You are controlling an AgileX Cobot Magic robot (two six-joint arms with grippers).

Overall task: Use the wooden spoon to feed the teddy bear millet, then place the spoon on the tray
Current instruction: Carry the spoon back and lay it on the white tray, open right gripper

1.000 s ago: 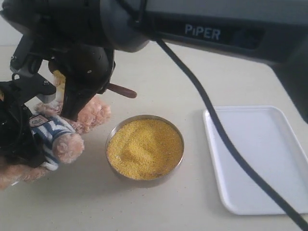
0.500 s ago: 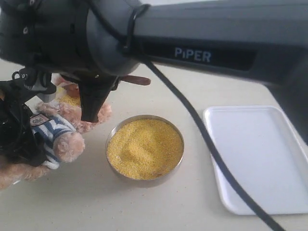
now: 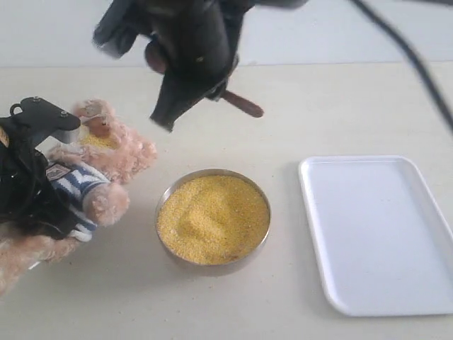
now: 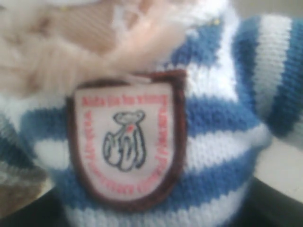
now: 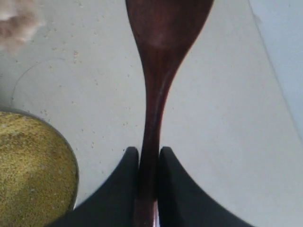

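Observation:
The teddy bear (image 3: 106, 166) in its striped shirt leans at the left, and some millet lies on its face. My left gripper (image 3: 28, 184) is shut on the bear's body. The left wrist view is filled by the shirt and chest badge (image 4: 125, 137). Above and between the bear and the bowl hangs my right gripper (image 3: 170, 117), shut on the wooden spoon (image 3: 244, 106), one end of which sticks out to the right. In the right wrist view the fingers (image 5: 175, 189) pinch the spoon (image 5: 158, 71) at its thin part. The millet (image 3: 212, 218) fills a round metal bowl. The white tray (image 3: 382, 234) lies empty at the right.
The metal bowl (image 3: 164, 248) stands between the bear and the tray on the beige table. A black cable (image 3: 417, 60) crosses the top right corner. Scattered millet grains lie on the table near the bowl (image 5: 71, 156).
My right arm has risen and swung right, away from the bear's face, carrying the spoon. The bear's head, with millet on it, now shows. The left gripper and the bear have barely moved.

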